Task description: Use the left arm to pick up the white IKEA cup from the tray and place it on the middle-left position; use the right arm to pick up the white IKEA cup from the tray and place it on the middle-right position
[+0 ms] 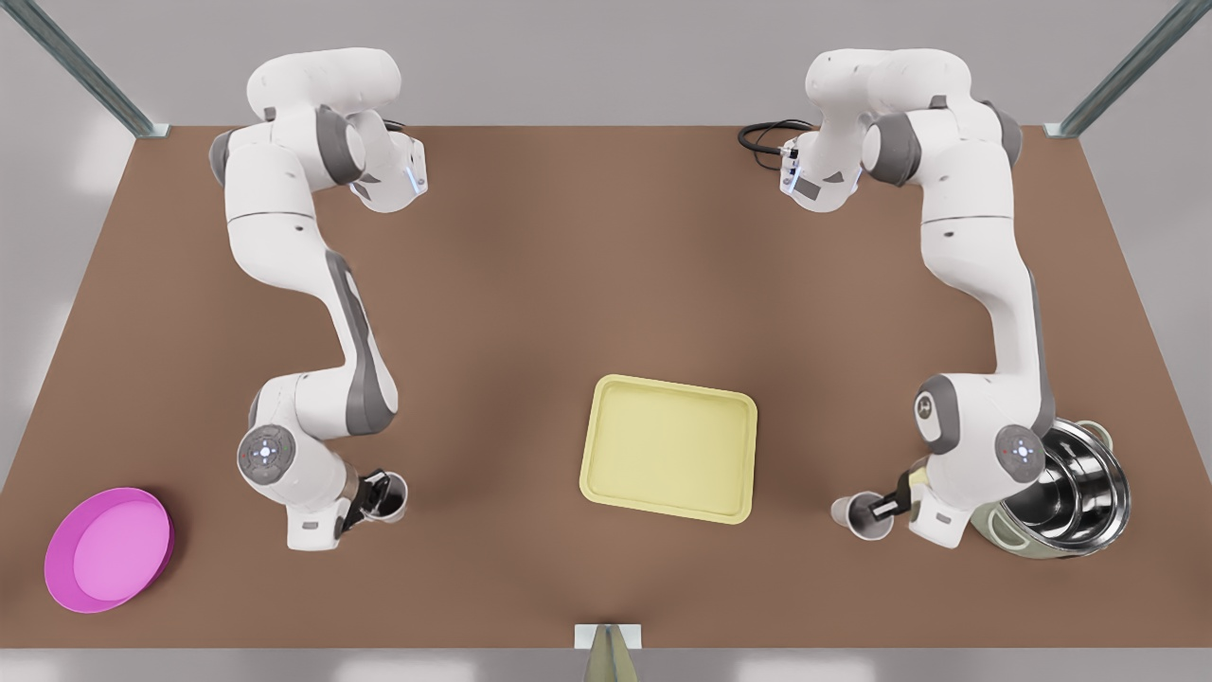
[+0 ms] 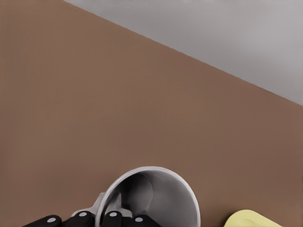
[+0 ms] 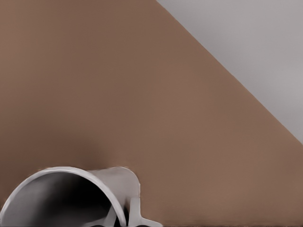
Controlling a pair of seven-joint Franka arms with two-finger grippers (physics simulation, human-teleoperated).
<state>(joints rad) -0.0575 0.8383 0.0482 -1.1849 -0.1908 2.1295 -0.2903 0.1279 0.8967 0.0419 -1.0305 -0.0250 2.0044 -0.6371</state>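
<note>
1. White cup [image 1: 390,499] is sitting clamped by its rim in the left gripper [image 1: 377,494], at 9 o'clock of the tray [image 1: 669,448].
2. Right gripper [image 1: 885,507] is pinching the second cup [image 1: 860,515] at 3 o'clock, tilted, mouth facing the gripper.
3. Both cups are lying well apart from the tray, so lowering and release appear next.

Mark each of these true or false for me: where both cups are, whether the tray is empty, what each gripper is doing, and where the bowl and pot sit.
1. The tray holds no cups. True.
2. The left gripper is shut on a cup. True.
3. The right gripper is open and holds nothing. False: it is shut on the right cup, which is tilted.
4. The magenta bowl sits beside the tray. False: it is far off, near the table corner on the front view's left.
5. A steel pot sits behind the right arm's wrist. True.
</note>
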